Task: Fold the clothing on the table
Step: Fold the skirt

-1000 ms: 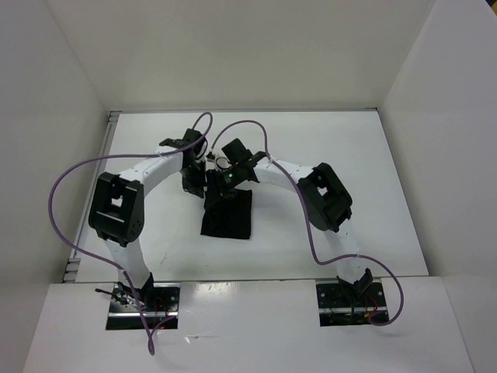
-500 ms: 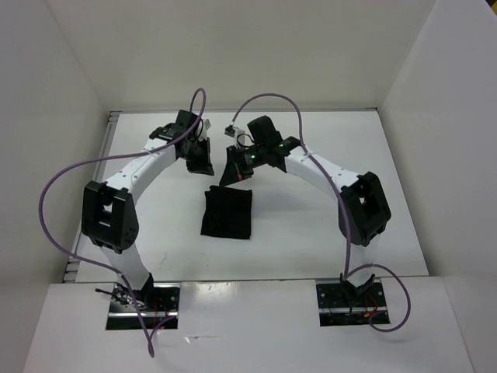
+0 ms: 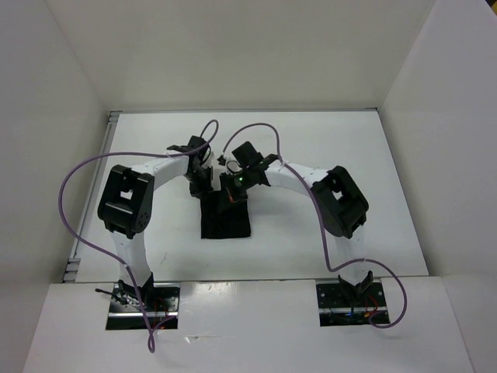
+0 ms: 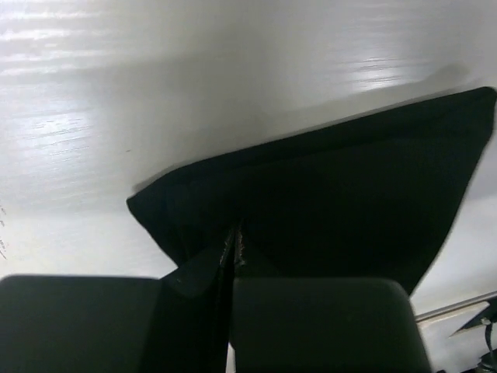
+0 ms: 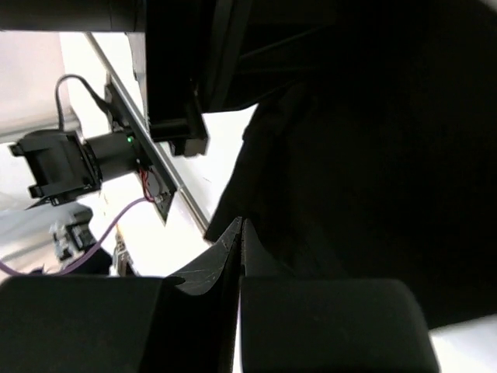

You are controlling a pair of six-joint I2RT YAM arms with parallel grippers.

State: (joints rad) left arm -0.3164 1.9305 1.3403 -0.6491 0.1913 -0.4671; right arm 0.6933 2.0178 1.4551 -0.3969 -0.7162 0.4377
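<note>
The clothing (image 3: 226,220) is a black, roughly square folded piece lying flat near the middle of the white table (image 3: 349,148). My left gripper (image 3: 203,185) is at its far left corner and my right gripper (image 3: 231,194) is at its far edge, close beside the left one. In the left wrist view the left gripper (image 4: 235,233) is shut, its tips over the clothing (image 4: 334,186) near a corner. In the right wrist view the right gripper (image 5: 242,225) is shut too, over the clothing (image 5: 373,155). I see no fabric lifted by either.
White walls (image 3: 62,116) enclose the table on the left, far and right sides. Purple cables (image 3: 78,194) loop off both arms above the table. The arm bases (image 3: 144,299) sit at the near edge.
Half a second ago both grippers were raised beyond the cloth's far edge; both have come back to that edge, only the left one coming down. The right jaws have closed. The cloth's far left corner has shifted slightly left.
</note>
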